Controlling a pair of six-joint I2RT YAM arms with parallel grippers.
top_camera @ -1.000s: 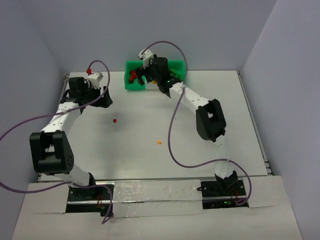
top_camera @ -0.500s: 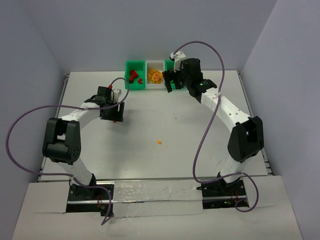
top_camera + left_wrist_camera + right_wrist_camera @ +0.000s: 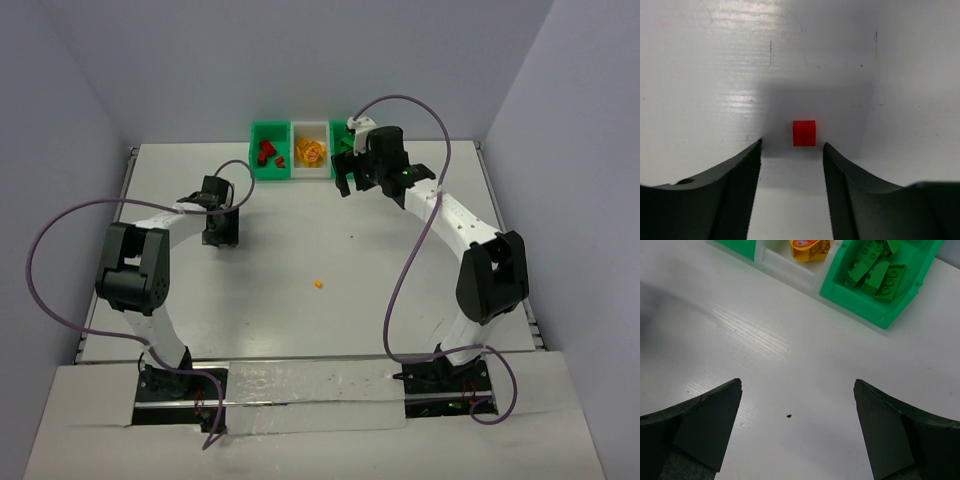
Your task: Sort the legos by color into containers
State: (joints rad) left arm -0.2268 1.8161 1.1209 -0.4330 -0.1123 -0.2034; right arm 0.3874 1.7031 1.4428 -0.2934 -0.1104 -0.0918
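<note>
**Desk:** Where is your left gripper (image 3: pixel 792 145)?

**Operator:** I have it low over the white table (image 3: pixel 700 75). Its fingers (image 3: pixel 735 190) are parted and nothing is pinched. A small red plastic cube brick (image 3: pixel 804 133) lies on the table just ahead of the tips, in line with the gap and touching neither finger.

**Desk:** And the right one?

**Operator:** My right gripper (image 3: pixel 797 385) hangs above bare table, just in front of the row of three joined square plastic bins (image 3: pixel 290 176). Its fingers are spread wide and hold nothing. Through its camera I see the right bright green bin (image 3: pixel 860 310) with several green bricks (image 3: pixel 875 270) in it. Next to that, the white middle bin (image 3: pixel 790 270) holds yellow and orange pieces (image 3: pixel 810 247).

**Desk:** The far bin?

**Operator:** From overhead, the left bright green bin (image 3: pixel 256 150) holds red bricks (image 3: pixel 266 153). One tiny orange brick (image 3: pixel 318 284) lies loose mid-table, well apart from both grippers.
</note>
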